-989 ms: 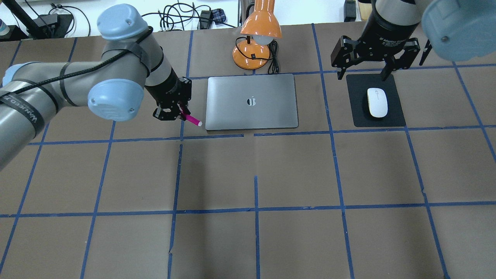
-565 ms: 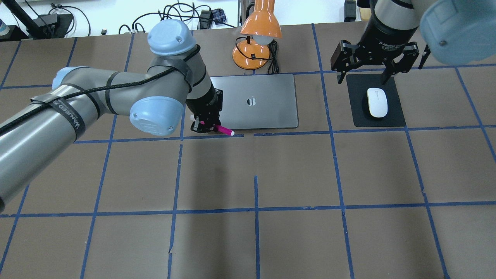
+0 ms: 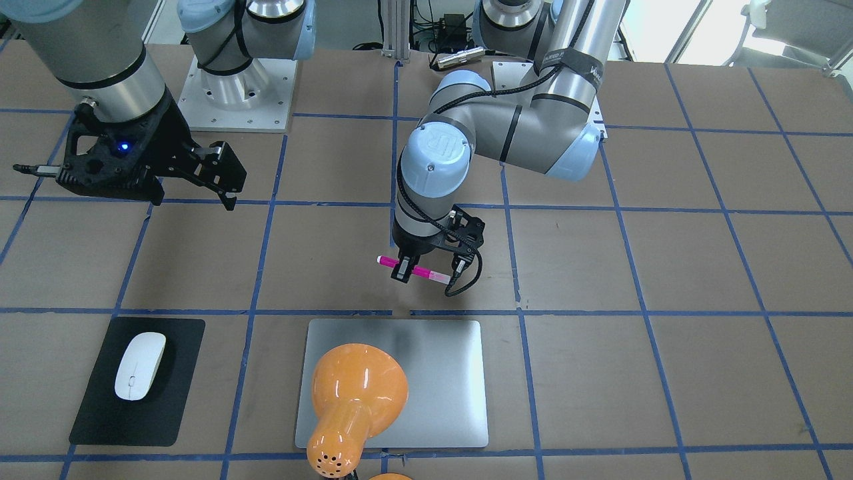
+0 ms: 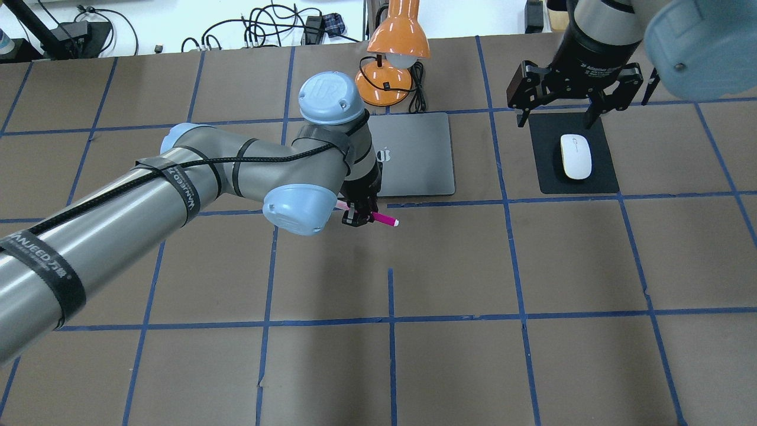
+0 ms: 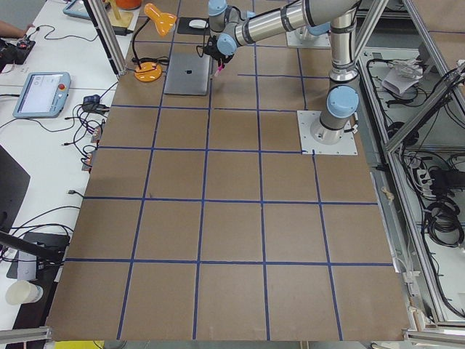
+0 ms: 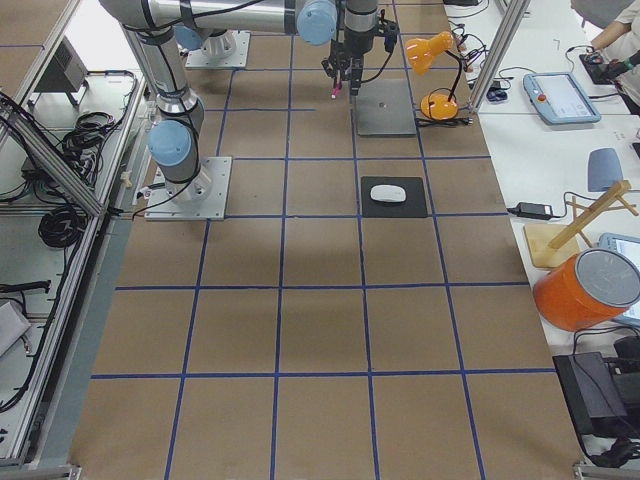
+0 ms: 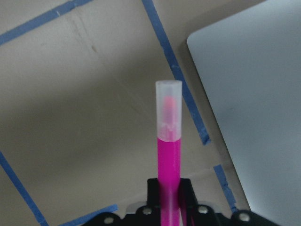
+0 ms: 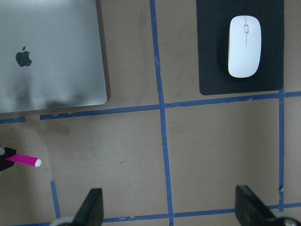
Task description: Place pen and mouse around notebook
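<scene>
Left hand [image 4: 358, 218] clamped on pen [image 4: 384, 219], apparently hovering near notebook [image 4: 420, 160], right hand's [image 4: 555, 121] 2 fingers wide apart

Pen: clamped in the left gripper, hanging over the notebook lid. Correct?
No. The pen is clamped in the left gripper, but it hangs over the brown table, just off the robot-side edge of the notebook, not over its lid. The exterior front-facing view shows this.

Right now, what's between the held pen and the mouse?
Right wrist view: from pen to mouse, only brown table crossed by blue tape lines, then the edge of the black mouse mat. The notebook lies off that line.
</scene>
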Controlling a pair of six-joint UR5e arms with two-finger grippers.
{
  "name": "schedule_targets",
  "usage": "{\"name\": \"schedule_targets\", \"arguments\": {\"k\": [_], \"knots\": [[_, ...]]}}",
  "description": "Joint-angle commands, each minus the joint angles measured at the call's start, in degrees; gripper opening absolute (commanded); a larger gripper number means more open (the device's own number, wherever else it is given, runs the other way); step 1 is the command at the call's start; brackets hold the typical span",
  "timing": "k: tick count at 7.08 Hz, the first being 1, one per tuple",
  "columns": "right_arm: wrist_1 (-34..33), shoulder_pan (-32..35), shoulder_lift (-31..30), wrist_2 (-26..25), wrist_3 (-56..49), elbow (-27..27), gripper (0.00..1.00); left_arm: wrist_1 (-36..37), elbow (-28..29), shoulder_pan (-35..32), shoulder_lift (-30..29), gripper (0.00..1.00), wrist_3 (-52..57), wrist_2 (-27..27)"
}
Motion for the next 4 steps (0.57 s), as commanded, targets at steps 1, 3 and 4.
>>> {"name": "schedule_targets", "arguments": {"k": [1,3,4], "knots": [[0.0,0.0,0.1,0.2,0.1,-0.1,1.0,2.4,0.3,-0.4,-3.0,0.0,-6.0,-1.3],[-0.3,-0.1,0.4,0.2,-0.4,-0.3,1.0,4.7,-0.2,-1.1,-4.3,0.0,-10.5,-4.4],[-0.4,-0.1,0.3,0.2,-0.4,-0.2,1.0,4.7,-0.3,-1.2,-4.5,0.0,-10.9,-4.5]]}}
